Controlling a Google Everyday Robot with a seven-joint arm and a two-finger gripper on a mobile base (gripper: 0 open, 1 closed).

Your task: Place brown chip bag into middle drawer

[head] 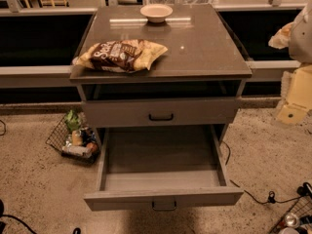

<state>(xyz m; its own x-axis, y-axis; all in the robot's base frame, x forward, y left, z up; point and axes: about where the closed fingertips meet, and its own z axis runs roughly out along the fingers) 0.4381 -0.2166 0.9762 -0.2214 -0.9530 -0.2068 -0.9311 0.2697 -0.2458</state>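
Note:
The brown chip bag point(119, 55) lies flat on the left front part of the cabinet top point(204, 48), with its dark brown middle and pale tan ends showing. The middle drawer point(161, 162) is pulled out wide below, its grey floor bare and its small dark handle on the front. My gripper point(295, 99) shows at the right edge of the camera view, beside the cabinet and apart from the bag. It is higher than the cabinet top and well to the right of the bag.
A small pale bowl point(156, 12) stands at the back of the cabinet top. A shut grey drawer front with a black handle point(161, 116) sits above the open drawer. A wire basket of items point(73, 138) is on the floor at the left. Cables and another basket point(292, 216) lie at the lower right.

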